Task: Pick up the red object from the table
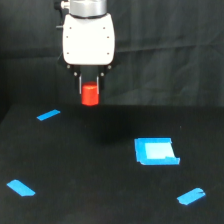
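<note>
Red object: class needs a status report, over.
Tool shut on red object. Object off the table. Blue square piece apart, nothing in the way.

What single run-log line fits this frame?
gripper: shut on red object | object: lifted clear of table | blue square piece: on table, untouched

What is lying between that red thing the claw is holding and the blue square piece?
Nothing: in the exterior view, only bare black table separates the red object, held in the gripper, from the blue square piece.

Wrinkled black cloth backdrop (170,45) fills the rear.
</note>
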{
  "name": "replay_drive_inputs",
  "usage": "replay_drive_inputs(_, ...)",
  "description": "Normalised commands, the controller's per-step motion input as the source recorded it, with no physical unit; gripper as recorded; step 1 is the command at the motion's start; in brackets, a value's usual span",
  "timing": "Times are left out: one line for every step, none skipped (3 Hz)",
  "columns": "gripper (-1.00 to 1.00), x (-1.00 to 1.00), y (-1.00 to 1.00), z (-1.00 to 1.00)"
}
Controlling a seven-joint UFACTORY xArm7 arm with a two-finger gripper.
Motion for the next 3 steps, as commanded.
replay_drive_inputs(-0.97,-0.02,-0.05,0.03)
replay_drive_inputs(-0.97,-0.02,-0.04,0.09)
replay_drive_inputs(-0.98,-0.02,-0.02,0.05)
